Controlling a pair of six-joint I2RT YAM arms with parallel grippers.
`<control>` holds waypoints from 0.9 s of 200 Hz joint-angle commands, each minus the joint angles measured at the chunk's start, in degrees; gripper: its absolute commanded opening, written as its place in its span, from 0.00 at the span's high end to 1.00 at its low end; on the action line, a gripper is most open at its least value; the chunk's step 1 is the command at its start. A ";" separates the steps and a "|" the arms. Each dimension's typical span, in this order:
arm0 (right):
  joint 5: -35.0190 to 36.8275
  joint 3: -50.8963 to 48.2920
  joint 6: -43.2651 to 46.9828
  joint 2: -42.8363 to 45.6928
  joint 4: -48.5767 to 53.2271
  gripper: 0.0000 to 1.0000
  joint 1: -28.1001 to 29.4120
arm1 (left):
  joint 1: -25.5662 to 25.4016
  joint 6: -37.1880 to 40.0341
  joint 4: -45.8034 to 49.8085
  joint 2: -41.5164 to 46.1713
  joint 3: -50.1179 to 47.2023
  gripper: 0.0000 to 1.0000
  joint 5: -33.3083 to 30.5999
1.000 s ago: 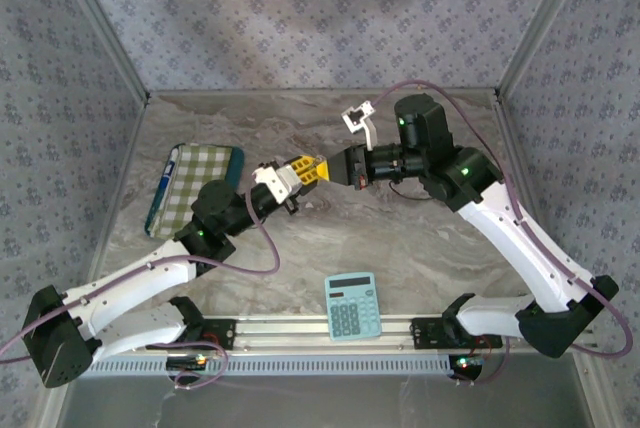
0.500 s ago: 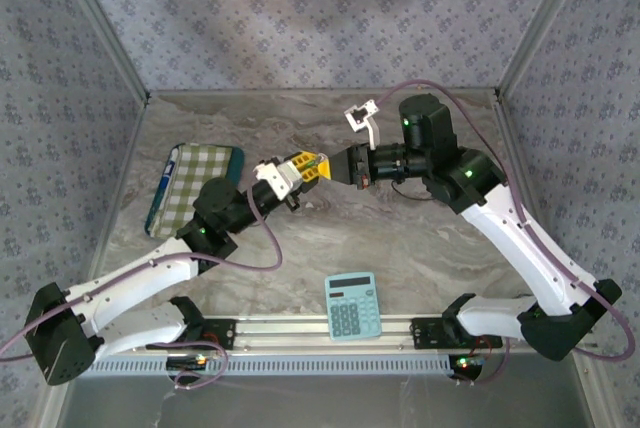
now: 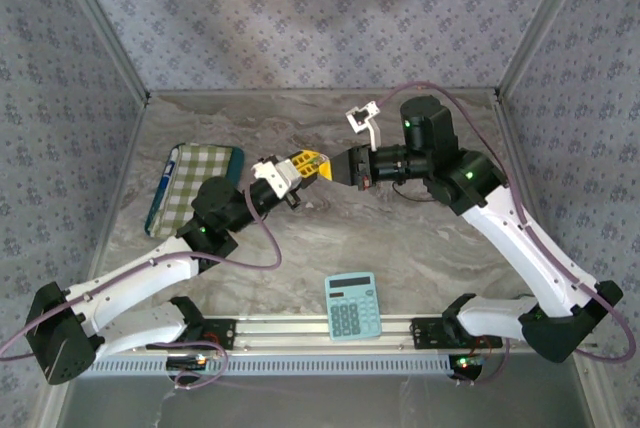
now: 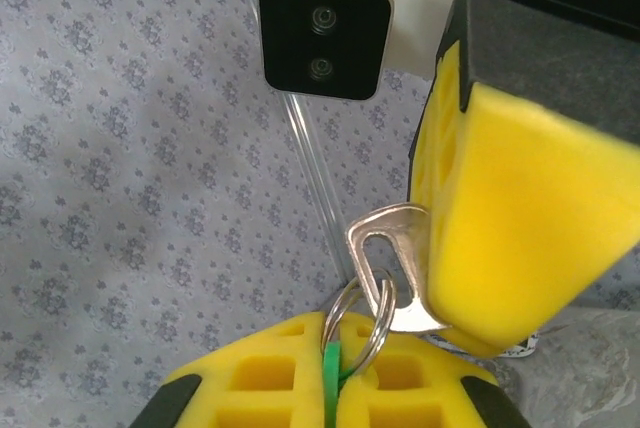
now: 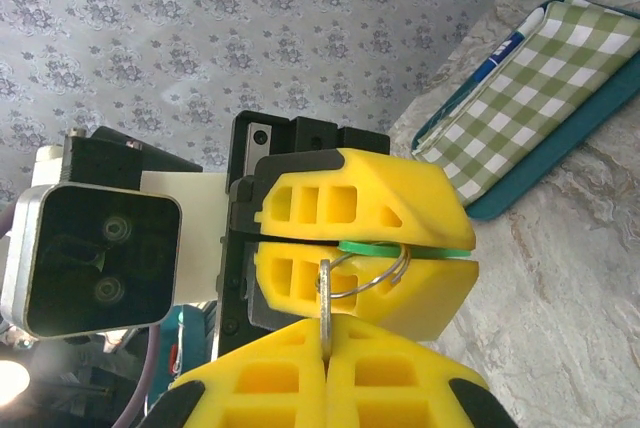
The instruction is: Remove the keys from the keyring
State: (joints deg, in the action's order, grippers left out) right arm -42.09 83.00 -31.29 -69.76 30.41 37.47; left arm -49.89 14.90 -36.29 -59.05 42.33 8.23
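The keys hang between both grippers above the middle of the table. A bright green flat piece (image 4: 330, 378) is pinched in my left gripper (image 4: 335, 348), which is shut on it. The wire keyring (image 4: 378, 333) loops out of those yellow fingers. A silver key (image 4: 385, 238) hangs on the ring, its blade clamped in my right gripper (image 5: 325, 333), which is shut. The right wrist view shows the green piece (image 5: 400, 247), the keyring (image 5: 385, 273) and the silver key (image 5: 325, 293) edge-on. From above, the left gripper (image 3: 318, 166) and the right gripper (image 3: 340, 168) meet tip to tip.
A green checked tray (image 3: 195, 188) with a pen lies at the left of the marble table. A light blue calculator (image 3: 352, 305) sits near the front rail. Patterned walls close in the back and sides.
Both grippers, still joined through the ring, have stayed in place. The left gripper has closed further on the green piece; the right grip has not changed.
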 commanded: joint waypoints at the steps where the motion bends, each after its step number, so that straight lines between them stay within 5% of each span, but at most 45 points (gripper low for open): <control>1: -1.46 -0.48 -0.88 1.51 -0.92 1.00 -0.32 | 0.17 -0.21 -2.47 0.16 1.69 0.98 0.82; 86: 4.00 -3.61 3.62 5.14 -2.71 1.00 -1.79 | 1.16 -7.17 4.33 2.41 2.96 1.00 2.41; 180: 18.79 -17.50 25.57 17.61 -14.32 1.00 3.05 | 2.34 -19.02 11.80 4.89 6.18 1.00 4.95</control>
State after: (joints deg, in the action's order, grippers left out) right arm -30.39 68.73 -14.39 -57.67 19.57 40.32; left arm -49.52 0.69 -24.64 -57.30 46.19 16.12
